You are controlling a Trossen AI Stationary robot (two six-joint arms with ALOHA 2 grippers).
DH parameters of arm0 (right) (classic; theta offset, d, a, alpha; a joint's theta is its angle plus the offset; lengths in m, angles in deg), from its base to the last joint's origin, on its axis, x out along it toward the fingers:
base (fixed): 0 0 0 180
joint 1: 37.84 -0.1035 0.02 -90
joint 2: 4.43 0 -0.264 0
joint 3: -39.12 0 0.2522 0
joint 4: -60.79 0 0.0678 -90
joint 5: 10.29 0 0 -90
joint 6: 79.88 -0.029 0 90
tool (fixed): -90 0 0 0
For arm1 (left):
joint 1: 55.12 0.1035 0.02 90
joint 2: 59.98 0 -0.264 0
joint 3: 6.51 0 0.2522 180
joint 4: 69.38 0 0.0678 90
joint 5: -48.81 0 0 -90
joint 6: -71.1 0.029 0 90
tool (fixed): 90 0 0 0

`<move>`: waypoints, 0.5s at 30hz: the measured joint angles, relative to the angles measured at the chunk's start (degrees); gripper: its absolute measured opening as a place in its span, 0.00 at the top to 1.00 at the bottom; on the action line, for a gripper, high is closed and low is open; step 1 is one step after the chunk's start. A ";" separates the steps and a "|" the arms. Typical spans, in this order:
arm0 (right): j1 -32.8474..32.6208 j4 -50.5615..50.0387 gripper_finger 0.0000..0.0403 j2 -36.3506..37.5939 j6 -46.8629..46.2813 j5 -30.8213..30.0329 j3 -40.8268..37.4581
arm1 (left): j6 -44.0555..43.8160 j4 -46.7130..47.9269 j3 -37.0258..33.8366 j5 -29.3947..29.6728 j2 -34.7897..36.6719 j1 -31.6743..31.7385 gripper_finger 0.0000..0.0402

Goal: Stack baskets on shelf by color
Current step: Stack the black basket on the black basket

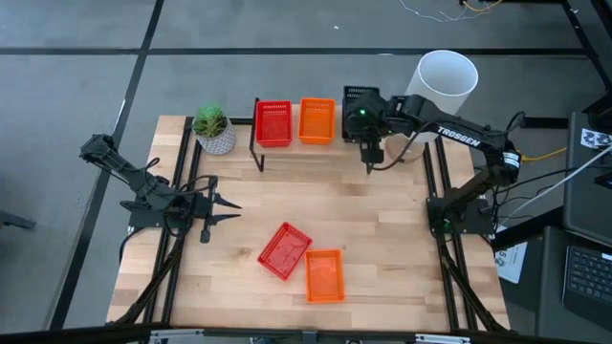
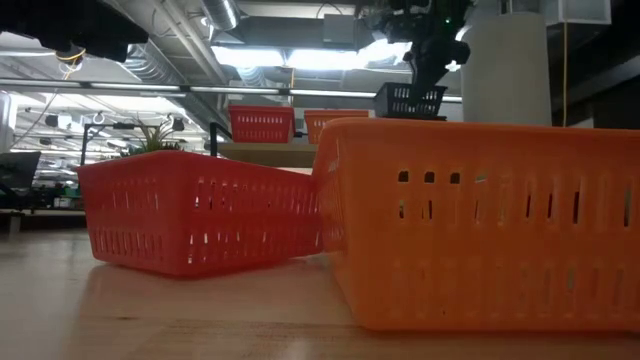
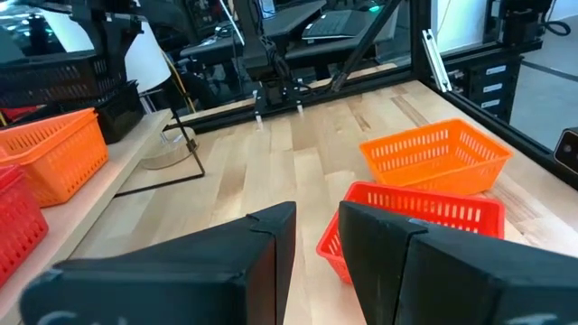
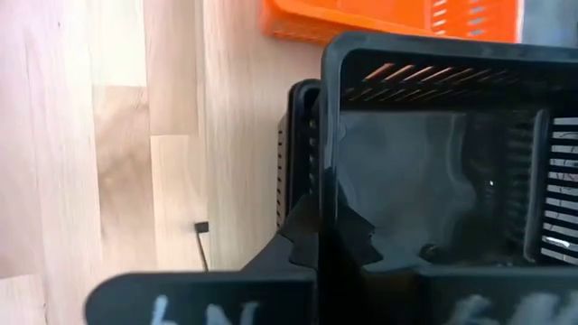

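On the shelf [image 1: 287, 145] at the far side stand a red basket [image 1: 273, 122] and an orange basket [image 1: 316, 120]. My right gripper [image 1: 366, 115] is shut on a black basket [image 1: 358, 99] at the shelf's right end; in the low view this black basket [image 2: 410, 100] hangs above shelf level. Another black basket [image 3: 122, 108] sits lower on the shelf beneath it. A red basket [image 1: 285, 250] and an orange basket [image 1: 324, 274] rest on the table, touching. My left gripper [image 1: 225, 205] is open and empty at the table's left. My right gripper holds the black basket by one side wall at its rim [image 4: 330, 117], one finger [image 4: 302, 194] outside the wall and the other inside the basket. The fingers come from above, pointing down. The basket hangs about level, lifted above the shelf top.
A potted green plant [image 1: 213, 129] stands left of the shelf. A white cylinder [image 1: 448, 76] stands beyond the table's far right corner. Bare tabletop lies between the shelf and the two loose baskets.
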 joint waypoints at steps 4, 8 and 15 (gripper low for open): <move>0.12 0.34 1.00 -0.75 -0.27 0.03 -0.02 | -0.04 -0.03 0.00 0.00 -0.01 0.00 0.80; 0.26 0.21 0.95 -1.39 -1.82 -0.43 -0.02 | -0.07 -0.07 0.00 0.00 0.00 0.01 0.80; 0.32 0.89 0.78 -1.56 -3.00 -0.56 -0.01 | -0.07 -0.13 0.00 0.00 0.00 -0.01 0.80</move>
